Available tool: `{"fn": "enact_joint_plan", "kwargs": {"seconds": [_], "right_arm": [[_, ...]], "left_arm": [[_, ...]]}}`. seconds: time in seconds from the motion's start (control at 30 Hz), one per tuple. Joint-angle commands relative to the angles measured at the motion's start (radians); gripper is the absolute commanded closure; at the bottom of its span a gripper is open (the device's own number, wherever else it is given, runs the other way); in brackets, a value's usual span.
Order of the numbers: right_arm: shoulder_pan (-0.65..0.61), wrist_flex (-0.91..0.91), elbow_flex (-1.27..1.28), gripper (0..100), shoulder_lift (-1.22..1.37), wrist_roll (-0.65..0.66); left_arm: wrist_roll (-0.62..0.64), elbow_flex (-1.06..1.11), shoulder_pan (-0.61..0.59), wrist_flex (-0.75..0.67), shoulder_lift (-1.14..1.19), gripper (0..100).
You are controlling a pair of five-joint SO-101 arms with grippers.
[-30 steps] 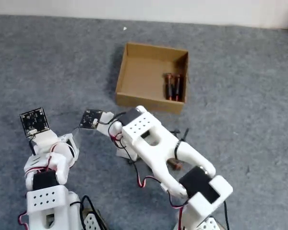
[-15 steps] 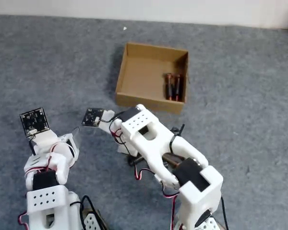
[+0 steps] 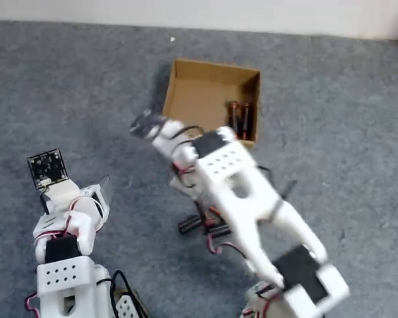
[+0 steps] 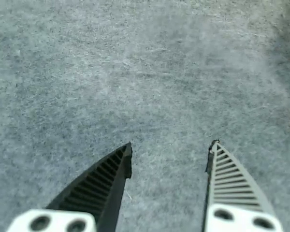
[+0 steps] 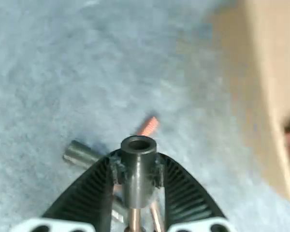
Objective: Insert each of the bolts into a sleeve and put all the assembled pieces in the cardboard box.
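High view: brown cardboard box (image 3: pixel 215 65), upper centre, holds two assembled copper-and-black pieces (image 3: pixel 239 119). Right gripper (image 5: pixel 136 160) clamps a black cylindrical sleeve (image 5: pixel 137 145), lower centre, seemingly bolted. Grey metal sleeve (image 5: pixel 79 152) and copper bolt (image 5: pixel 148 125) lie loose, unassembled. Left gripper (image 4: pixel 169 150) gapes, empty.

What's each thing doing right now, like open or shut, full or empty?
cardboard box: open, two assembled pieces lying inside.
right gripper: shut on a sleeve.
left gripper: open, empty.
loose sleeve: lying on the carpet.
loose bolt: lying on the carpet.
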Motion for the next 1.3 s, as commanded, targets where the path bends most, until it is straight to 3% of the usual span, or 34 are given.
{"fn": "enact_joint_plan", "kwargs": {"seconds": [0.0,0.17,0.33,0.57,0.7,0.87,1.1,1.27], "right_arm": [[0.099,0.064,-0.005,99.3,-0.222,-0.066],[0.289,0.076,0.170,99.3,-0.469,-0.147],[0.493,0.068,0.358,99.3,-0.717,-0.164],[0.688,-0.001,0.642,99.3,-0.990,-0.172],[0.765,-0.107,0.800,99.3,-1.089,-0.262],[0.852,-0.214,0.914,99.3,-1.132,-0.379],[1.023,-0.306,0.940,99.3,-1.133,-0.493],[1.075,-0.308,0.940,99.3,-1.136,-0.523]], "left_arm": [[-0.008,-0.035,0.053,-0.043,-0.012,73],[-0.023,-0.036,0.108,-0.043,-0.012,73],[-0.147,-0.076,0.200,-0.040,-0.008,73],[-0.241,-0.314,0.415,0.206,0.001,73],[-0.316,-0.444,0.547,0.330,0.001,74],[-0.413,-0.522,0.690,0.379,0.027,82],[-0.434,-0.705,0.817,0.374,0.414,78],[-0.528,-0.851,0.911,0.370,0.717,75]]}}
